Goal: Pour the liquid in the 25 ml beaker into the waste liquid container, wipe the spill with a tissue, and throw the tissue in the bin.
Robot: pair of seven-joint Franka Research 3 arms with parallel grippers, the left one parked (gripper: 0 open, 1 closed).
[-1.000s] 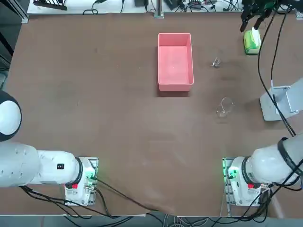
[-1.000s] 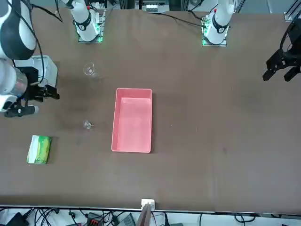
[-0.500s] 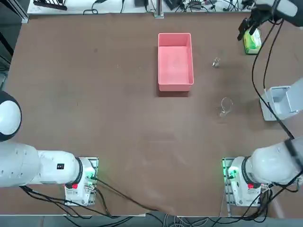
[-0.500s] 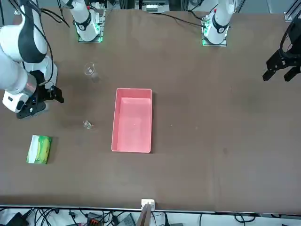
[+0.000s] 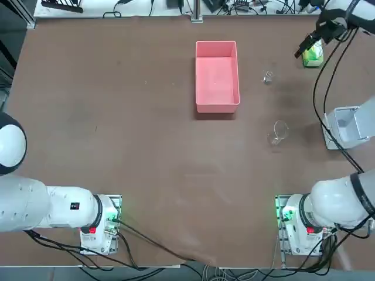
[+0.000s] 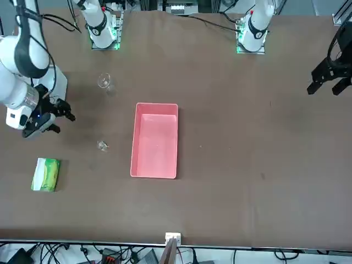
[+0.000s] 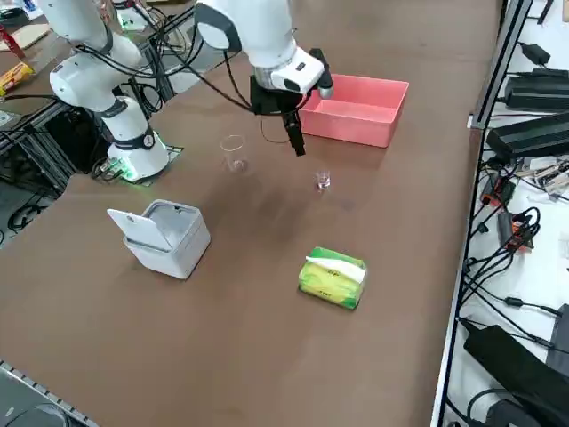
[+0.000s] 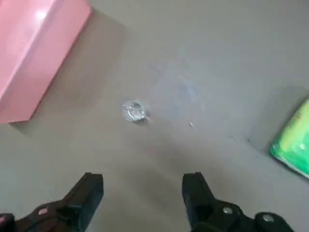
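1. A brown worktop (image 5: 146,146) carries everything; the pink waste liquid container (image 5: 217,75) serves here as the landmark
2. The 25 ml beaker (image 5: 268,77) (tiny, clear glass) stands upright on the worktop near the container's long side, on the working arm's side, apart from it
3. A larger clear beaker (image 5: 278,132) stands further from the container, towards the robot's base and off the same side
4. The bin (image 7: 163,237), a pale grey box with its lid raised, sits well apart from the container on the right arm's side
5. A green tissue pack (image 7: 332,277) with a white tuft lies beyond the small beaker from the container, well apart from both
6. The right gripper (image 8: 141,193) hangs in the air above the worktop near the small beaker, its fingers (image 8: 89,191) spread wide and holding nothing
7. In the wrist view the small beaker shows beyond the spread fingers, with the container's corner to one side
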